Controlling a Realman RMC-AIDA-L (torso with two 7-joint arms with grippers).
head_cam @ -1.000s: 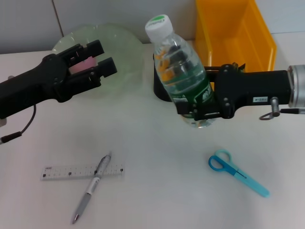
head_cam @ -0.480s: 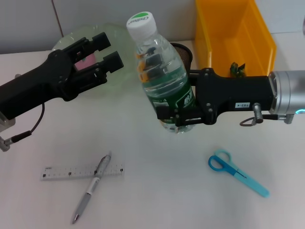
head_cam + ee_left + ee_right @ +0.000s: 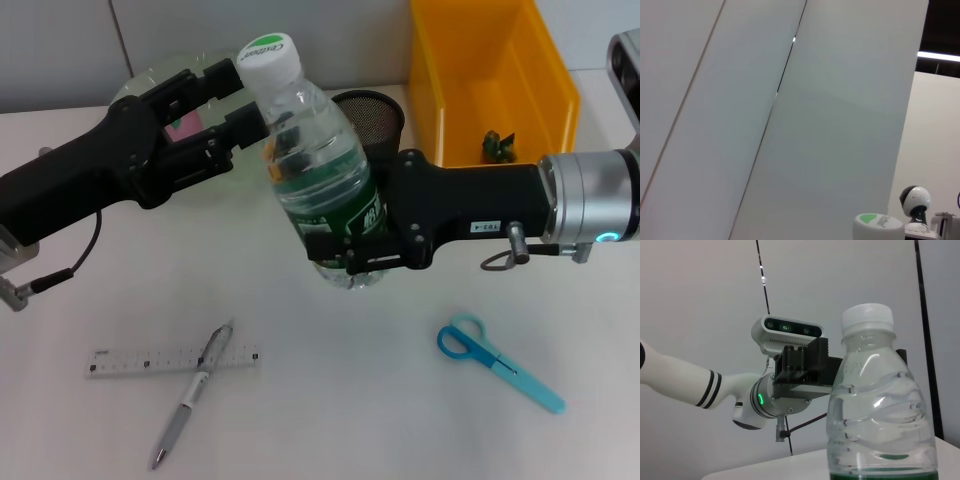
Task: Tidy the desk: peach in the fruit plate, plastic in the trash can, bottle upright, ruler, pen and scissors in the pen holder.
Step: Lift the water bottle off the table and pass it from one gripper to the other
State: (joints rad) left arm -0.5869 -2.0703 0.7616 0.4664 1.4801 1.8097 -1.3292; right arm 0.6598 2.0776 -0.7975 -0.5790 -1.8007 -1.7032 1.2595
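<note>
Head view: my right pincer point(image 3: 350, 255) is clamped round the lower body of the bottle point(image 3: 315, 175), holding it upright above the table point(image 3: 330, 400). Over the last second it has carried the bottle leftward, from in front of the pen holder point(image 3: 372, 112) toward the fruit plate point(image 3: 135, 90). The white-and-green cap now sits just beside the fingers of my left pincer point(image 3: 232, 92), which has edged closer and stands wide apart over the plate, gripping nothing. Something pink shows between its fingers, on the plate below; likely the peach, though I cannot confirm. Ruler point(image 3: 172, 360) and pen point(image 3: 192, 394) lie crossed near the front left, scissors point(image 3: 498, 363) front right, all untouched. The yellow trash can point(image 3: 540, 95) holds a small dark scrap

Left wrist view: mostly wall panels; the bottle's cap point(image 3: 878, 226) pokes in at the edge, so the bottle top has come right up to this arm

Right wrist view: bottle point(image 3: 880, 410) close in front, vertical, partly filled, with the left arm's wrist block and camera directly behind it

Judgement: bottle is righted but not yet set down; the two arms are drawing together so the left fingers can grip the cap. Ruler, pen and scissors remain
</note>
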